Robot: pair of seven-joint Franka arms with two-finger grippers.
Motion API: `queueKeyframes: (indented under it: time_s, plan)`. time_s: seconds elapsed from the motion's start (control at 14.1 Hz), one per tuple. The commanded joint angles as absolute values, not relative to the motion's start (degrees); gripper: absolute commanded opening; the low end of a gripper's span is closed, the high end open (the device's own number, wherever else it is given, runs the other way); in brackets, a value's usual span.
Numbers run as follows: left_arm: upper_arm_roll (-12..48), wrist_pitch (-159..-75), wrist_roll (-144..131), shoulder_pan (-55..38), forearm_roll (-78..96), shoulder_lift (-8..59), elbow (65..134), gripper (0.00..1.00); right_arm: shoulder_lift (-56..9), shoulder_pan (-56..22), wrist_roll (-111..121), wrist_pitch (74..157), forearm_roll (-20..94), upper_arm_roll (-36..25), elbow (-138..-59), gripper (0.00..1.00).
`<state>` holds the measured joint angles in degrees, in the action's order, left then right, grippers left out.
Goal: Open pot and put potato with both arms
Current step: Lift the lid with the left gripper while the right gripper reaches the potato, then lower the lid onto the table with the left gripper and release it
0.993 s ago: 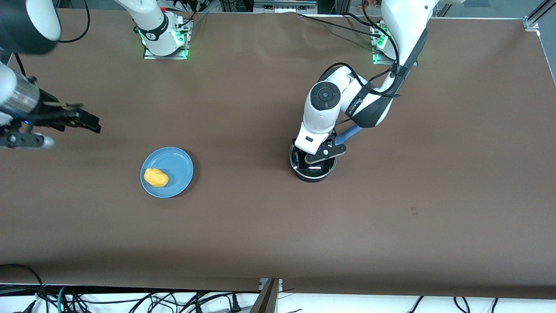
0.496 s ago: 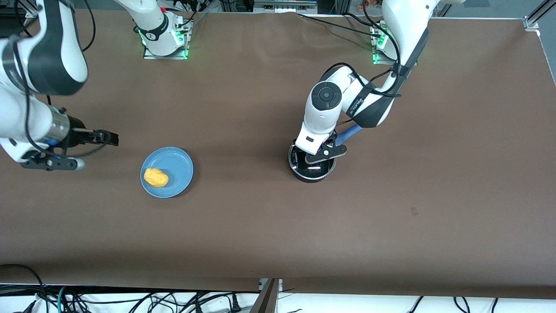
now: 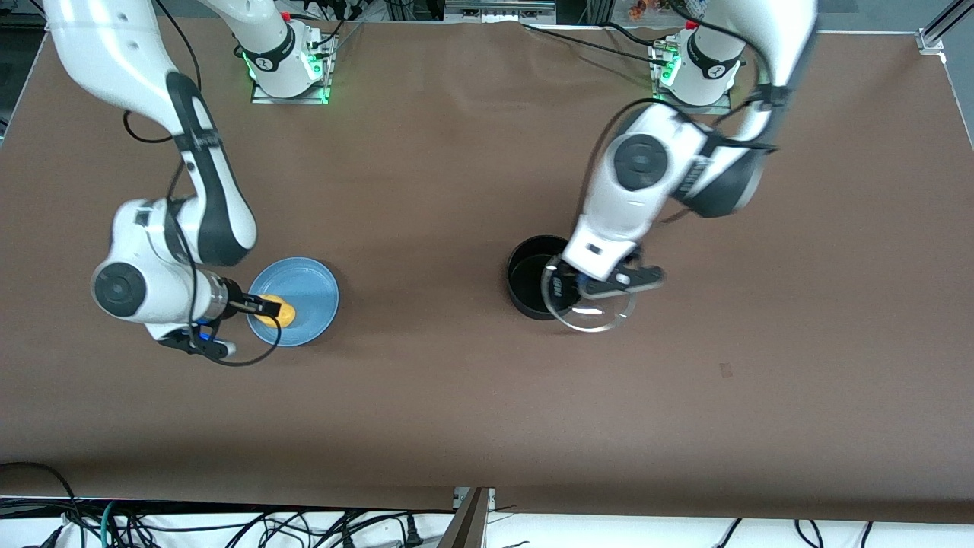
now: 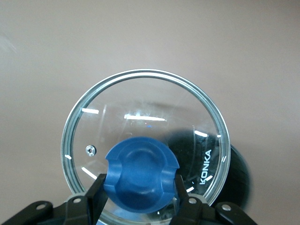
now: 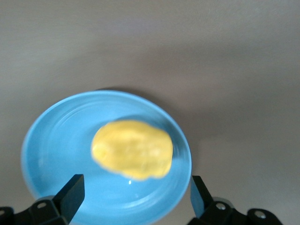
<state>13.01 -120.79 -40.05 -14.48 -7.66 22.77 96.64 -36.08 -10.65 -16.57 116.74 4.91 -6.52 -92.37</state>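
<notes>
The black pot (image 3: 529, 283) stands open near the table's middle; its blue handle is hidden under the left arm. My left gripper (image 3: 584, 286) is shut on the blue knob (image 4: 140, 174) of the clear glass lid (image 3: 601, 323) and holds it in the air, over the pot's edge toward the left arm's end. The pot shows dark under the lid in the left wrist view (image 4: 240, 171). The yellow-orange potato (image 3: 284, 310) lies on the light-blue plate (image 3: 308, 293). My right gripper (image 3: 262, 307) is open just above the plate. In the right wrist view its fingers (image 5: 72, 190) straddle the potato (image 5: 132, 149) without touching it.
The brown table top (image 3: 426, 396) carries only the plate (image 5: 51, 145) and the pot. The arms' bases (image 3: 289, 72) stand along the edge farthest from the front camera. Cables hang below the nearest edge.
My left gripper has lifted the lid off the pot and carried it toward the left arm's end. My right arm has swung in from the table's end to over the plate and potato.
</notes>
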Motion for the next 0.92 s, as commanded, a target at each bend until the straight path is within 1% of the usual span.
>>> queueKeyframes:
  time_s: [0.0,0.14,0.28,0.35,0.57,0.71,0.85]
  plan:
    - [13.28,-119.97,-18.02,-2.76,-3.2,19.34,99.48,0.39,-35.95,-9.84,-20.2,117.33,7.46,-6.5,-91.93,1.0]
    - [9.69,-119.19,-2.8,1.92,-0.71,19.34,99.58,0.4,-37.87,-9.76,-20.83,119.17,7.73,-6.42,-91.93,1.0]
    - [4.86,-118.65,7.95,3.24,-0.53,19.95,99.67,0.4,-38.58,-9.23,-20.83,119.7,8.08,-6.42,-91.93,1.0]
    - [3.36,-118.65,11.83,4.47,-0.53,20.82,99.67,0.4,-38.58,-9.23,-20.83,119.97,8.09,-6.42,-91.93,1.0]
    - [0.19,-118.83,16.7,6.42,-0.53,22.76,100.28,0.4,-39.02,-9.49,-22.49,120.67,8.09,-6.5,-91.93,1.0]
    - [-0.26,-119.35,16.79,9.03,-0.62,25.65,100.28,0.41,-39.2,-9.67,-23.64,121.02,8.17,-6.42,-91.93,1.0]
    - [-0.26,-121.63,18.79,10.98,-0.53,28.2,100.28,0.42,-39.64,-9.76,-23.82,121.03,8.26,-6.42,-91.93,1.0]
